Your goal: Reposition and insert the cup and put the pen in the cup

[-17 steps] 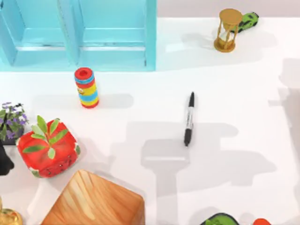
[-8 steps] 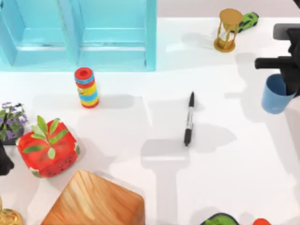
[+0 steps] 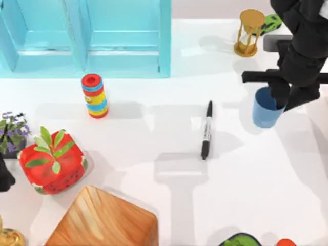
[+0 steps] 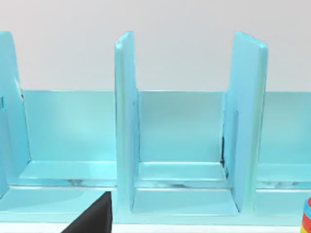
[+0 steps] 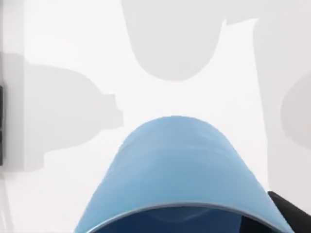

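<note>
My right gripper [image 3: 282, 98] is shut on the rim of the light-blue cup [image 3: 265, 110] and holds it slightly tilted, just above the table, on the right side. In the right wrist view the cup [image 5: 175, 170] is close up, with its darker inside at the lower edge and a black fingertip [image 5: 291, 213] beside it. The black pen [image 3: 206, 130] with its pale label band lies flat on the table left of the cup, apart from it. My left arm stays parked at the left; a black part of it [image 4: 92, 218] shows in the left wrist view.
A cyan shelf unit [image 3: 123, 36] lines the back left, and a striped ring stack [image 3: 95, 96] stands in front of it. An hourglass [image 3: 249, 32] and a green toy car [image 3: 271, 23] sit at the back right. A red planter [image 3: 51, 164] and a wooden block [image 3: 102, 220] occupy the front left.
My right arm has come in from the right edge with the cup and carried it leftward, closer to the pen. The pen has not moved.
</note>
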Action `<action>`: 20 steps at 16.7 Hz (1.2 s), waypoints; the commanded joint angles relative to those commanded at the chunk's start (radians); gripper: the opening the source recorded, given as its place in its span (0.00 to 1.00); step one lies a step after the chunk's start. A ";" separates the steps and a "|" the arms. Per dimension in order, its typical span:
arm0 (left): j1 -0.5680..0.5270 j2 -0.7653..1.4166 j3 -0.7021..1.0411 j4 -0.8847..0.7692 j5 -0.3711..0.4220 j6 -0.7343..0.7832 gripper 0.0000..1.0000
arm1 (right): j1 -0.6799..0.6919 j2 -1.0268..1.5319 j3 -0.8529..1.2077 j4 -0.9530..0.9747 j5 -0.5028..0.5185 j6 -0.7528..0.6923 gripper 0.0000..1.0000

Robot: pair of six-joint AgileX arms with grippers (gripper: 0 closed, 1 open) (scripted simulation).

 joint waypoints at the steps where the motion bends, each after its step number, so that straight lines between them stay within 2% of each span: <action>1: 0.000 0.000 0.000 0.000 0.000 0.000 1.00 | 0.001 0.002 -0.003 0.004 0.000 0.001 0.00; 7: 0.000 0.000 0.000 0.000 0.000 0.000 1.00 | 0.019 0.042 -0.101 0.153 0.004 0.015 0.00; 11: 0.000 0.000 0.000 0.000 0.000 0.000 1.00 | 0.021 0.046 -0.107 0.159 0.004 0.017 0.00; 20: 0.000 0.000 0.000 0.000 0.000 0.000 1.00 | 0.021 0.046 -0.107 0.159 0.004 0.017 0.68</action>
